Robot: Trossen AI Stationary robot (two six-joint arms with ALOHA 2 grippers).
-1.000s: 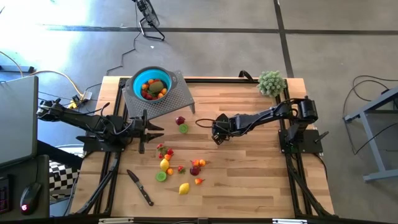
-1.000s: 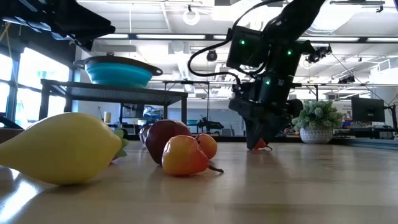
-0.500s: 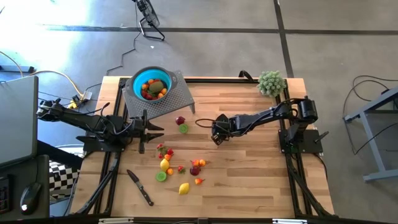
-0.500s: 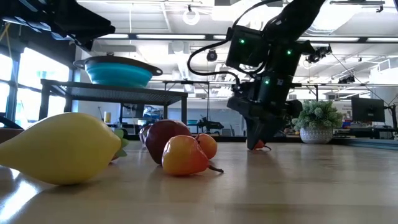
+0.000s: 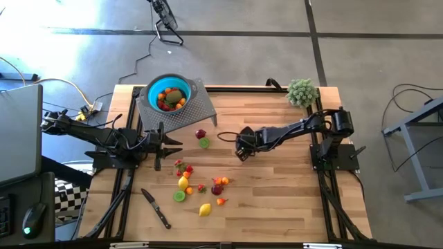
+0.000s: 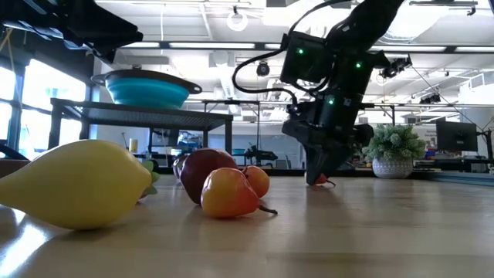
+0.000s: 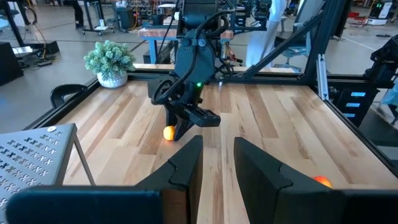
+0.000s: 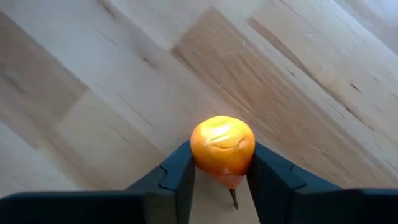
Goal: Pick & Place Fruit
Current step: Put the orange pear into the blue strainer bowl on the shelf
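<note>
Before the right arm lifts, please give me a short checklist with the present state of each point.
1. Small orange fruit sits between the fingers of the right tool: ok.
2. Both fingers touch the fruit's sides: ok.
3. Fruit is off the wooden table: not ok, it looks low at the surface.
4. Teal bowl on the grey perforated stand has room: ok.
5. Left tool waits aside, near the stand: ok.
6. Grip firm enough to lift: cannot tell.

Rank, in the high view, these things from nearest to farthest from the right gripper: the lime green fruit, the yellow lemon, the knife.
From the right gripper:
1. Lime green fruit, just beyond it toward the left arm.
2. Yellow lemon, near the table's front edge.
3. Knife, front, on the left arm's side.
</note>
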